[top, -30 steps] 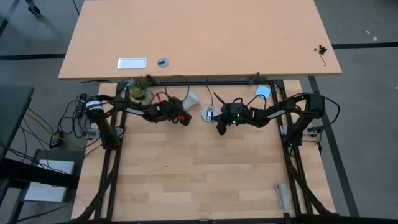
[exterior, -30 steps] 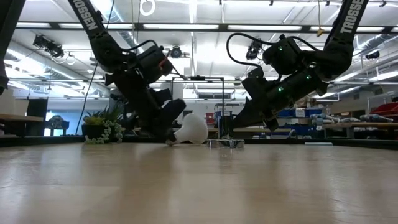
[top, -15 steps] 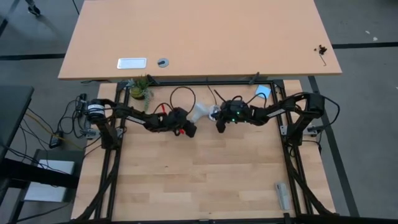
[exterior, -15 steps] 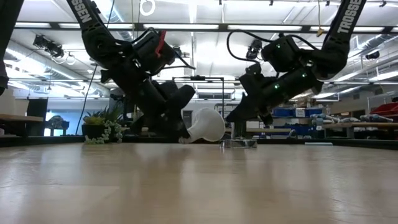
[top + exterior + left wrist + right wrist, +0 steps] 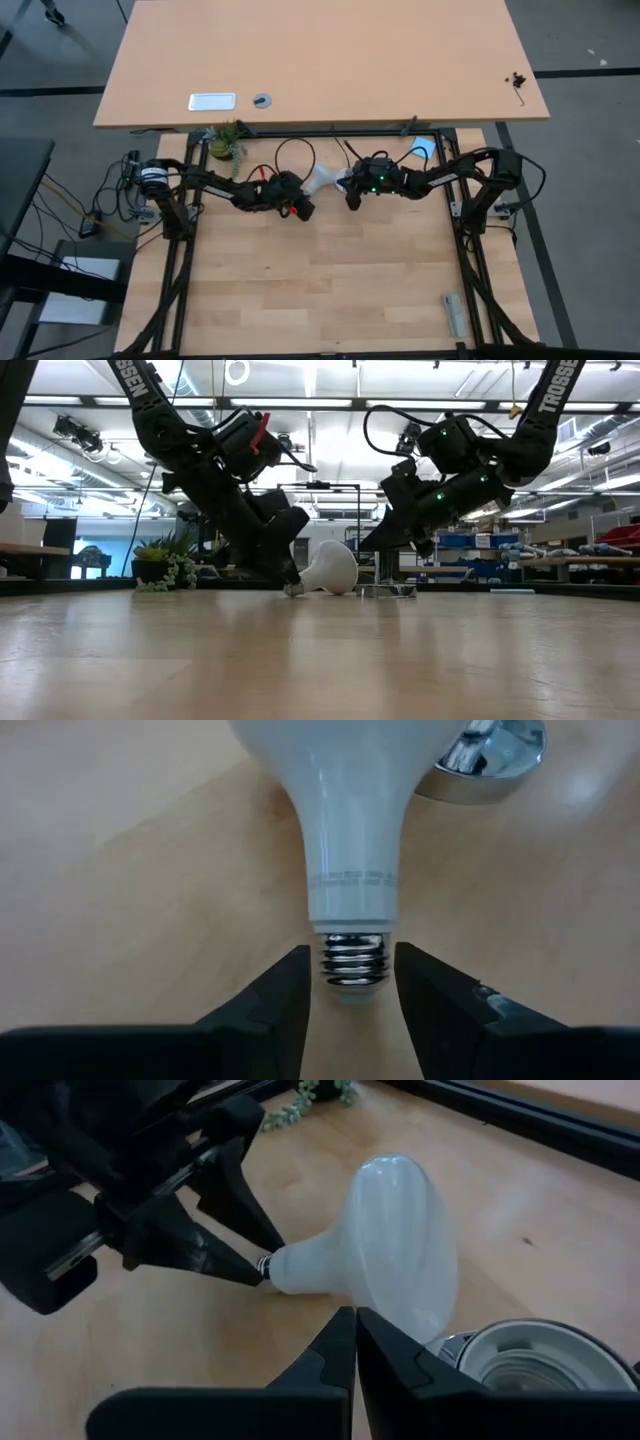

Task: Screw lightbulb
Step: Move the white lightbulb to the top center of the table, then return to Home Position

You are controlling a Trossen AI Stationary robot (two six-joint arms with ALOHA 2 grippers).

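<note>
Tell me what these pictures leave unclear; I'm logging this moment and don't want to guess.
- lightbulb: left wrist view cuts off the globe's far end.
- socket: right wrist view's edge crops it; in the low view it is in sight beside the bulb.
- left end effector: its fingers flank the screw base, but contact cannot be judged.
- right end effector: from above, its own arm hides the fingers.

The lightbulb (image 5: 345, 810) is matte white with a ribbed silver screw base (a thin line of grey print rings its neck). The socket disc (image 5: 535, 1355) is shiny chrome. The surface (image 5: 320, 290) is pale wood in plank stripes. Both tools are black; the plant (image 5: 224, 140) is green.
</note>
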